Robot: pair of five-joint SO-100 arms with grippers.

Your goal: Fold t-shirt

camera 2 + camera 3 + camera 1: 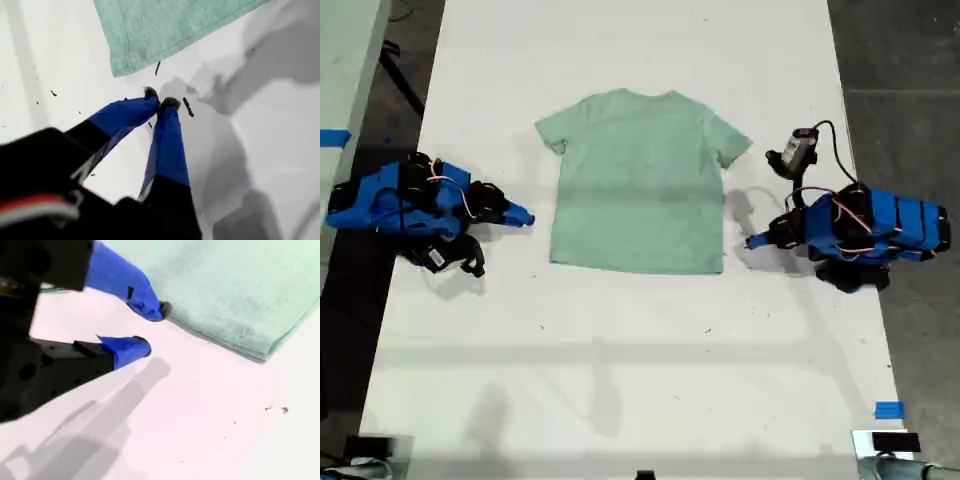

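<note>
1. At the exterior view's left, my second gripper [523, 216] rests low on the flat white counter [620, 380], pointing at the shirt's side edge but apart from it. My guess is it waits there to take that edge.
2. In the middle, the small pale mint-green short-sleeved cloth t-shirt [640, 180] lies spread flat and unfolded, neck toward the exterior view's top. No fold is begun yet.
3. At the exterior view's right, my first gripper [752, 241] sits just beside the hem corner, likely lined up for a corner pick.
4. The exterior view is too coarse to show finger state. The second wrist view shows my second gripper [150, 327] with fingers spread and empty, one tip close by the cloth's edge [235, 285].
5. The first wrist view shows my first gripper [160, 98] with fingers pressed together on nothing, just short of the shirt's corner [160, 25].
</note>
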